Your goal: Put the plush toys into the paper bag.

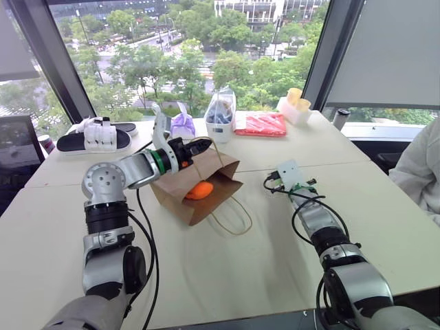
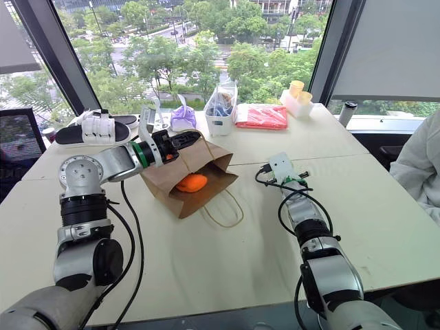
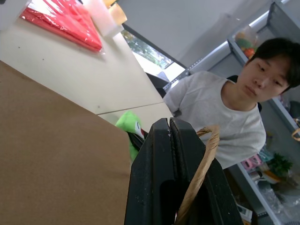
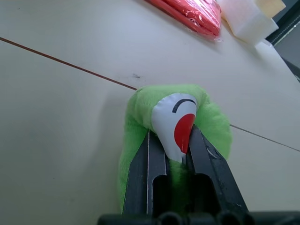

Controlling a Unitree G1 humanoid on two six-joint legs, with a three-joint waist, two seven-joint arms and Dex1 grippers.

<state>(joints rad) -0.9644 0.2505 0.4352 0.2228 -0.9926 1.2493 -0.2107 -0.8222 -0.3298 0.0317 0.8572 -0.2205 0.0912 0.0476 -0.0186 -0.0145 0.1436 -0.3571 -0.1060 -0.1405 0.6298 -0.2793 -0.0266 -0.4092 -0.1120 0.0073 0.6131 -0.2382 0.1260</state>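
My left gripper is clenched on one tan loop handle of the paper bag, holding the bag's mouth up and open toward my right while the bag lies on its side on the surface, left of centre. Inside the open mouth sits the orange plush toy, resting on the bag's lower wall. The other loop handle lies flat on the surface on the near side of the bag. My right gripper is out to the right of the bag, low over the surface, and its two black fingers are closed on the green plush toy, pinching the white patch with the red mouth (the fuzzy green body bulges out around both fingers). The toy is held just above the surface, apart from the bag. Along the far edge of the surface lie a red packet, a clear container, a purple pouch and a pair of sandals. A person in a grey shirt sits at the right side.
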